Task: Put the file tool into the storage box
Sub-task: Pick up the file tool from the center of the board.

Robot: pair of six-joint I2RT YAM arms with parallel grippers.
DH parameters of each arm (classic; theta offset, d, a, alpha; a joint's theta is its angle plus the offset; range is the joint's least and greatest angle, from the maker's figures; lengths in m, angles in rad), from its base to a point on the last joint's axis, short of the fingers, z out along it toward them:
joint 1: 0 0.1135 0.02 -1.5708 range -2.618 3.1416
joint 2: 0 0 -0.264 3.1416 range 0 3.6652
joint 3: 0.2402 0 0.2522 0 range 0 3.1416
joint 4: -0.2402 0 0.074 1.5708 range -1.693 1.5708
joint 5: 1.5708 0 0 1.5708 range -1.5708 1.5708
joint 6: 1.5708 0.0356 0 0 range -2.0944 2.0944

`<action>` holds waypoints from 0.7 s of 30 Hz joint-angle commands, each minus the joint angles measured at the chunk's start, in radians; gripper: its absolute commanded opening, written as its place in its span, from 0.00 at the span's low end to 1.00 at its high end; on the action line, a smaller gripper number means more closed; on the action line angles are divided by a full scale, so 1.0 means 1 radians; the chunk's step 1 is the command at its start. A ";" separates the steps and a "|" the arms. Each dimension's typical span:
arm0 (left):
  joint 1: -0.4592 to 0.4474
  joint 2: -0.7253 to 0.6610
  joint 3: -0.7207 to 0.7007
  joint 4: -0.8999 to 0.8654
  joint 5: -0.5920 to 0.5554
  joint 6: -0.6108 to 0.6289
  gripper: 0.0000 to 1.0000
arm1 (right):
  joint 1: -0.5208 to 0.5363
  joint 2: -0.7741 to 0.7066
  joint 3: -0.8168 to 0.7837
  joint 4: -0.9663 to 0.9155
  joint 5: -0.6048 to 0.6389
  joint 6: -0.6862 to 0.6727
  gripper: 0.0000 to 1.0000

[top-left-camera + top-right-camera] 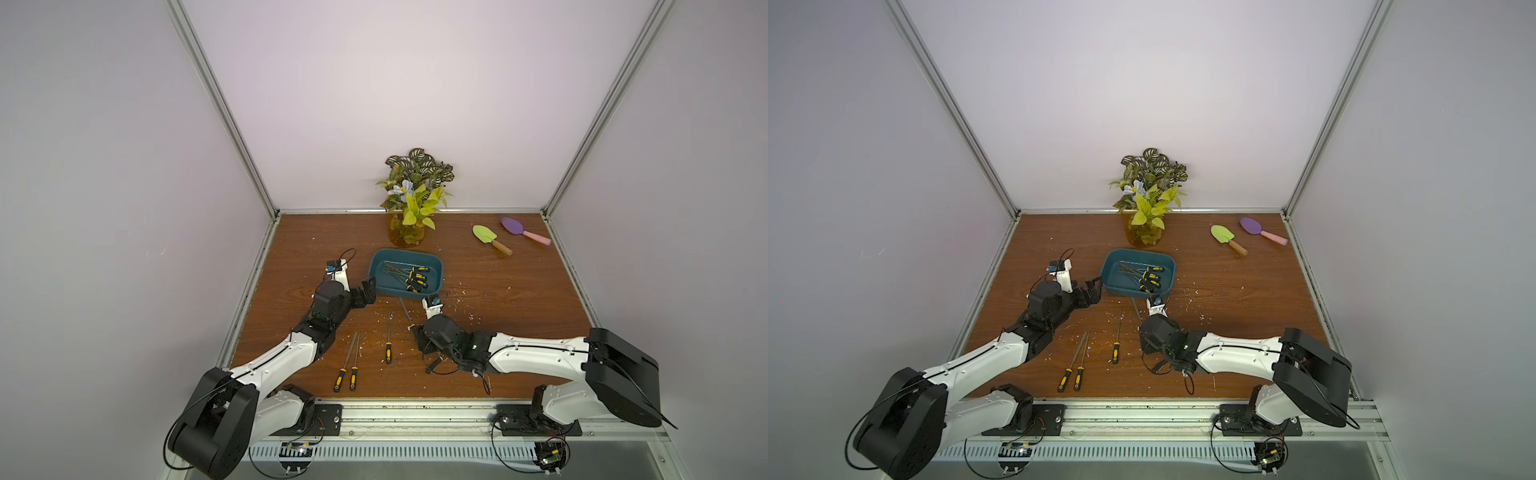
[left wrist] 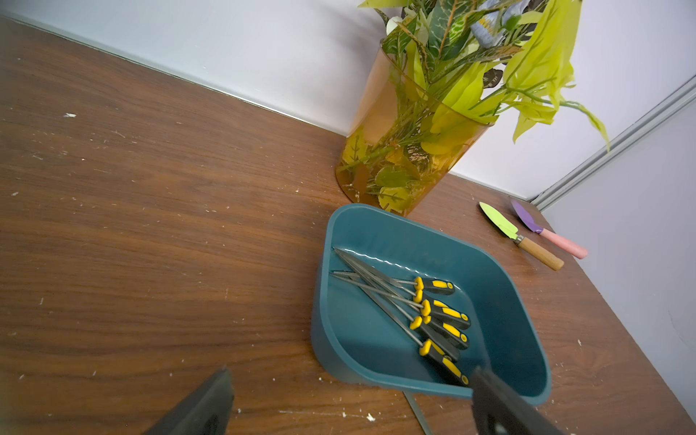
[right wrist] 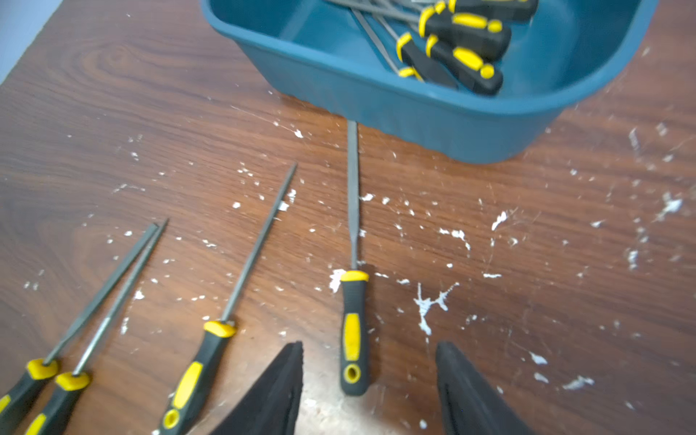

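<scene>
Right gripper (image 3: 370, 344) low over table (image 3: 113, 113), jaws apart on both sides of file (image 3: 353, 339) handle, nothing held. File flat on table, outside box (image 3: 376, 98), tip at box wall. More files (image 3: 463, 45) inside box. Left gripper (image 2: 351, 373) wide open, empty, beside box.

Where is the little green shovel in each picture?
Top view: green trowel at the back right, beside the purple trowel.
Top view: green trowel, same place.
Left wrist: green trowel beyond the storage box.
Right wrist: not in it.
Shared landmark: the storage box.
</scene>
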 commanded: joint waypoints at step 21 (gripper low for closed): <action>0.010 0.001 0.007 0.021 0.026 -0.013 1.00 | 0.251 -0.013 -0.033 -0.352 0.175 0.387 0.62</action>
